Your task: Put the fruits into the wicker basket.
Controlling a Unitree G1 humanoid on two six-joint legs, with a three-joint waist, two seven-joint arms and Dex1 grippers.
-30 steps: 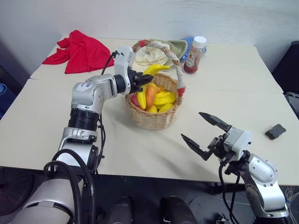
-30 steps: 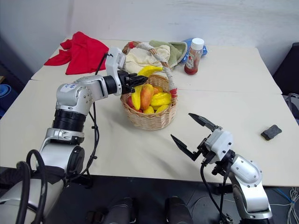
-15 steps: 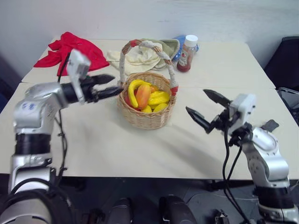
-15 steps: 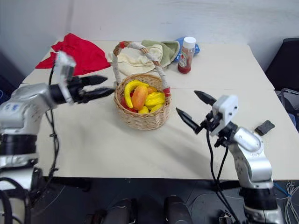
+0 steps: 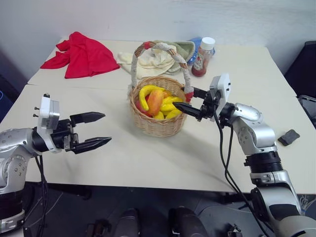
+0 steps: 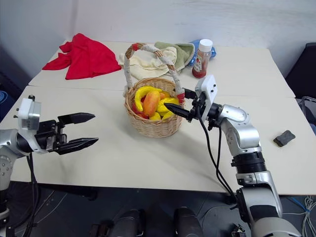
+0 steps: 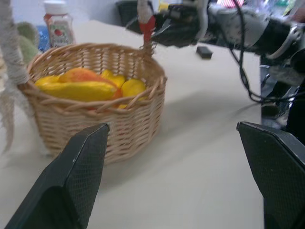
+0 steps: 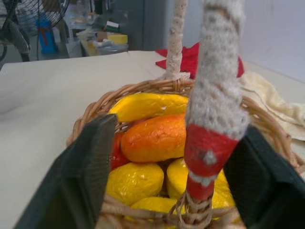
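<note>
Wicker, tan and tightly woven, makes up the round basket (image 5: pixel 159 118) standing mid-table, its tall arched handle (image 5: pixel 163 49) wrapped in pale cloth with red at the ends. Inside it lie the fruits: a curved yellow banana (image 5: pixel 143 94) draped over the top, an orange-red mango (image 5: pixel 155 101) beside it, and several more yellow pieces packed underneath. No fruit is visible on the bare cream table (image 5: pixel 148 158), so the filling looks essentially finished.

On the near left, the left gripper (image 5: pixel 90 131) hangs well apart from the basket, its two black fingers spread wide and holding nothing. From the right, the right gripper (image 5: pixel 189 101) reaches in at the basket's right rim; the right wrist view shows its fingers straddling the red lower end of the handle, one to each side, with a gap either way. They look partly parted and not yet pressed onto the handle, though I cannot tell for sure whether they touch it.

Further back sit a red cloth (image 5: pixel 84 54) at the far left, a heap of pale and green towels (image 5: pixel 158 57) behind the basket, and a ketchup bottle (image 5: pixel 202 58) to their right. A small dark object (image 5: pixel 289 137) lies at the right edge.

What seems left, if anything, is handling the basket itself.
</note>
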